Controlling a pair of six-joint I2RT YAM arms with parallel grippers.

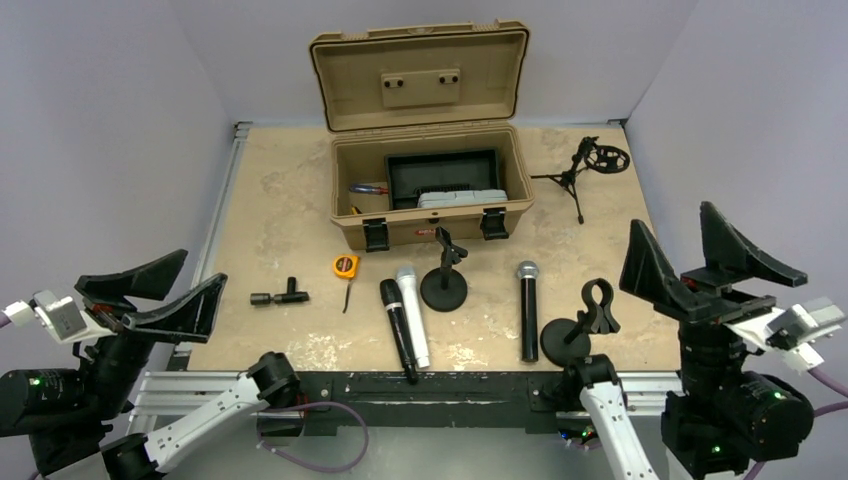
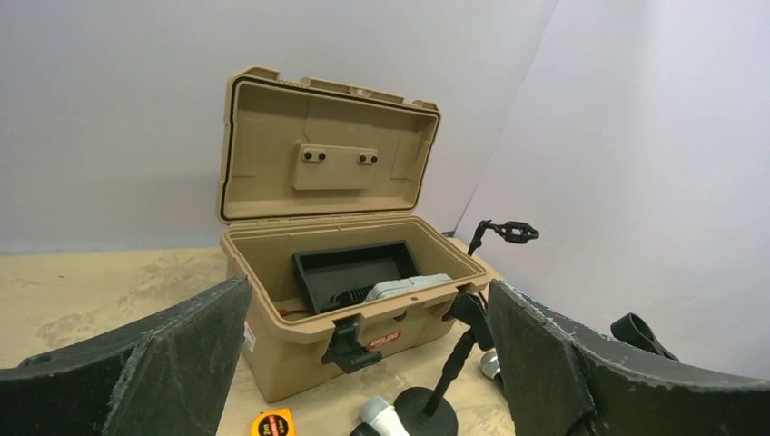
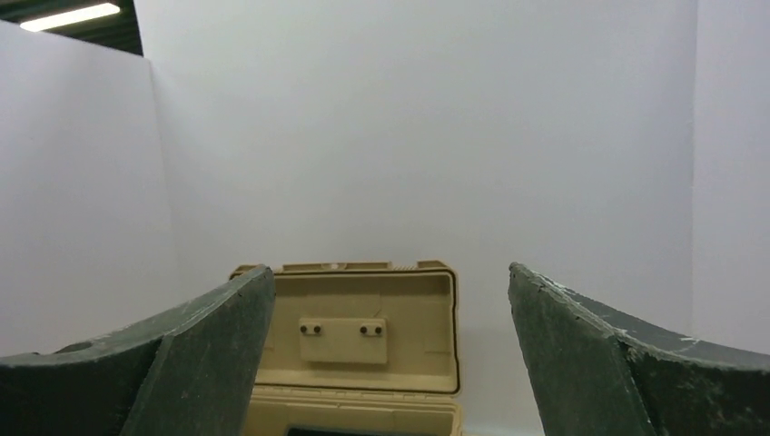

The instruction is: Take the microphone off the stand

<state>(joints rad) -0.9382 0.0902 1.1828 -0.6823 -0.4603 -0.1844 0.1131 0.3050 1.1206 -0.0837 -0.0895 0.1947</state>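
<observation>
Microphones number three, and all lie flat on the table [image 1: 290, 200] in front of the box [image 1: 430, 228]; none sits in a clip. A black microphone [image 1: 398, 325] and a white microphone [image 1: 412, 315] lie side by side in front of the box's left half. A silver-headed microphone [image 1: 527, 315] lies in front of its right corner. All three have their long axes running toward the box, heads nearest it.

You have two round-base stands: one stand [image 1: 443, 290] is between the pair and the single, and the other stand [image 1: 566, 340] is just beside the silver-headed one. A tripod stand [image 1: 575, 180] is to the right of the box.

Your left pincer [image 1: 160, 292] and right pincer [image 1: 700, 255] are both spread wide and hold nothing. The right is nearer the silver-headed microphone, which lies to its left. By the look of it, the removal is already done.
</observation>
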